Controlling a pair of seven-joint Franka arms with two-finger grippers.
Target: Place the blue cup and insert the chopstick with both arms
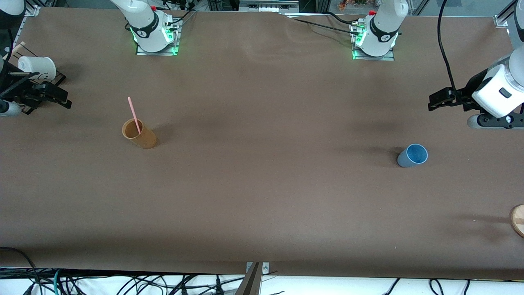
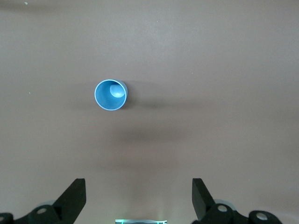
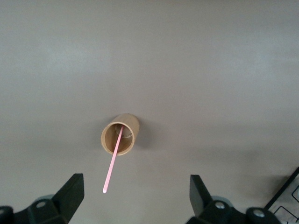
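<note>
Left pincer [image 1: 434, 100] hangs spread and empty over the table [image 1: 262, 196] near the blue cup [image 1: 412, 155]; our right pincer [image 1: 61, 98], spread too, waits by the orange-brown cup [image 1: 139, 134] holding the chopstick [image 1: 134, 115], so each arm can claim its nearer piece

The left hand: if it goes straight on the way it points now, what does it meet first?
Probably the bare brown table. The open left hand points down at it, and the small greyish-blue tapered cup seems to stand just off that line, though depth is unclear.
</note>
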